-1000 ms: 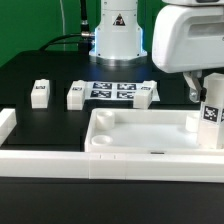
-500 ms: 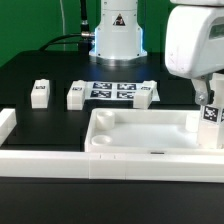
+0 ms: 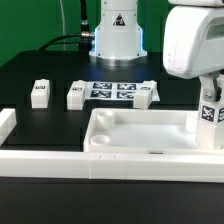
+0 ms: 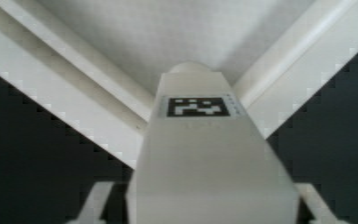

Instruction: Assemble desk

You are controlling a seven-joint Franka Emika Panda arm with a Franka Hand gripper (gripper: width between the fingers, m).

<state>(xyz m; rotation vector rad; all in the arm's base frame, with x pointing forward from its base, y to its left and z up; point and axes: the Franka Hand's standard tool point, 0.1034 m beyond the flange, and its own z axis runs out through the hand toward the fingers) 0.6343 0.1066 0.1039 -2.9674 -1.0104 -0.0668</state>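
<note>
Desk, unassembled, parts white plastic with black-and-white tags. Tabletop (image 3: pixel 140 128): rectangular, raised rim upward, lying flat on the black counter (image 3: pixel 50 70), just behind the front border rail (image 3: pixel 100 160); a side rail (image 3: pixel 6 122) stands at the exterior view's left. Held leg (image 3: pixel 210 113): short square post, upright, tag facing the camera, clenched in the hand (image 3: pixel 207 97) at the tabletop's near corner on the exterior view's right. Whether its lower end touches the tabletop cannot be told. The wrist view shows this leg lengthwise, tag visible, aimed at the corner where two rim edges meet, with black counter on either side. Loose legs, three, lying on the counter behind the tabletop: first leg (image 3: pixel 40 93) alone toward the exterior view's left; second leg (image 3: pixel 77 96) and third leg (image 3: pixel 147 95) just beside either end of the marker board (image 3: pixel 112 90). The robot base (image 3: pixel 117 35) stands behind the board.
</note>
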